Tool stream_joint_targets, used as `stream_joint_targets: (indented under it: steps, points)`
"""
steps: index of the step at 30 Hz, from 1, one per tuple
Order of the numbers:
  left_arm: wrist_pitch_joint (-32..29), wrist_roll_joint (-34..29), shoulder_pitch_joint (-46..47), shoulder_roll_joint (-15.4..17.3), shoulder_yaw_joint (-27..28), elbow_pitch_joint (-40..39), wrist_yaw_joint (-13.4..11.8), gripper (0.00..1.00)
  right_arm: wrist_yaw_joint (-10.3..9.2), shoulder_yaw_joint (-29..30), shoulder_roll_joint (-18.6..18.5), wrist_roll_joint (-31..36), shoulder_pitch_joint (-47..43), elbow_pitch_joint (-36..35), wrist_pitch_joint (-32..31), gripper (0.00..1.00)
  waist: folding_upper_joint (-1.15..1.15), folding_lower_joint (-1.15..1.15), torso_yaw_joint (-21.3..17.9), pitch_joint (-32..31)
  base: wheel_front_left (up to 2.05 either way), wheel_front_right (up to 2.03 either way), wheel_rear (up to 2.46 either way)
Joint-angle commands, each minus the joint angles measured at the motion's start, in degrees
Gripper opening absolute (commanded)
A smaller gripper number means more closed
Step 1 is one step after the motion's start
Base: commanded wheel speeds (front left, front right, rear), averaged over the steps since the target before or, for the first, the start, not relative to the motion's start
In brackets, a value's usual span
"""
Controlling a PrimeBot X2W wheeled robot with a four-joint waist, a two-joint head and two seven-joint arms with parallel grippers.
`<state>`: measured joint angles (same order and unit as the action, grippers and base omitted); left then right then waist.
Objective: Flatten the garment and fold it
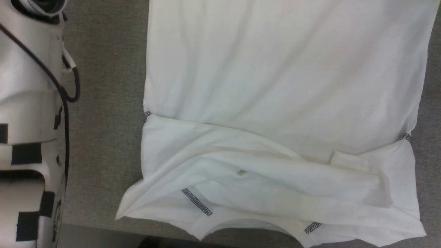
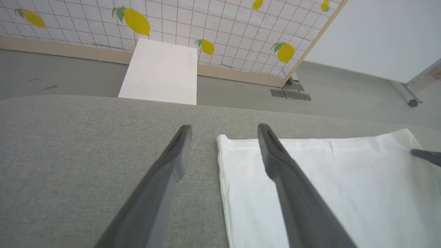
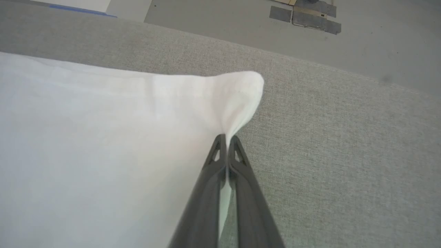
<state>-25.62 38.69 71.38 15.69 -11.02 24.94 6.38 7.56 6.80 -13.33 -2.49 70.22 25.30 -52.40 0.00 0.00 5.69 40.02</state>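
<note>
Grey tabletop (image 1: 103, 103), garment (image 1: 275, 86) cropped, right tool (image 3: 227, 137) pinching corner

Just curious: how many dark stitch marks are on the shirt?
4 on the shirt: one stitch at its left edge, one at its right edge, two by the neckline. Folds may hide others.

There is one white short-sleeved cotton T-shirt (image 1: 275, 69) on one grey fabric-covered table (image 1: 103, 137). Four short dark zigzag stitch marks (image 1: 196, 201) show on its near part. There are two dark long-fingered grippers, the left gripper (image 2: 224, 129) and the right gripper (image 3: 226, 137). Beyond the table's far edge are one rigid white box (image 2: 160, 72) and six yellow lemon prints (image 2: 136, 21) on one tiled wall (image 2: 224, 20).
</note>
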Motion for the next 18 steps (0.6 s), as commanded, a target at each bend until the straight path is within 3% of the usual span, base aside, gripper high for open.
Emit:
stream_joint_targets:
  steps: [1, 7, 18]
  points:
    - [-1.89, -0.06, 2.13, 0.44, -0.6, 1.7, -0.67, 1.0, -0.08, -0.51, 0.16, -0.68, 1.38, 0.18, 0.47, 0.0, 0.0, 0.0, -1.56, 1.62, 0.0, 0.0, 0.0]
    - [-12.16, -0.57, 8.56, 0.95, -3.51, 10.23, -2.02, 1.0, -0.08, -2.8, 0.24, -2.63, 2.62, 0.2, 1.3, 0.0, 0.0, 0.0, -3.36, 3.91, 0.0, 0.0, 0.0]
    - [-16.85, 0.98, 8.55, 0.27, -5.55, 15.79, -0.97, 1.0, -0.08, -4.53, -0.75, -4.26, 2.99, -0.63, 1.37, 0.0, 0.0, 0.0, -4.29, 6.21, 0.0, 0.0, 0.0]
